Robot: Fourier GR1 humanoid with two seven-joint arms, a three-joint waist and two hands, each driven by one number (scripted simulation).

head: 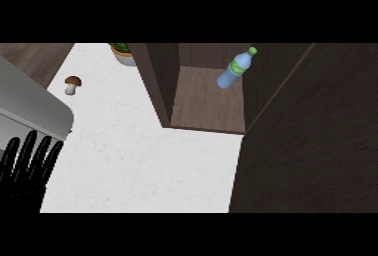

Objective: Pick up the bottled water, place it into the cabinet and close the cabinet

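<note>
Bottle [235,70] of water, blue with a green cap and green label, inside the open cabinet [159,82], toward its back right corner. It shows tilted, cap pointing up and to the right. We cannot tell whether it stands squarely on the shelf. No hand touches it.

We judge it a thin plastic bottle: fairly light even when full, smooth and a little slippery, with walls that give when squeezed. It would not break, but being tall and narrow it could tip easily. The best place to hold it is round the middle of the body, at or just below the label, not by the cap.

The cabinet is dark brown wood with a lighter shelf floor. A broad dark panel to the right of the cabinet, running toward us, looks like its open door [317,140]. So placing seems done and closing remains.

In front of the cabinet and to its left lies the white counter [148,165]. A small brown mushroom [71,84] sits well left of the cabinet, and a plant [122,52] just beside its left wall. Further left is a grey block [26,107].

The left hand [22,172] rests far left of the cabinet and nearer us, fingers straight and up, holding nothing. The right hand does not show.
</note>
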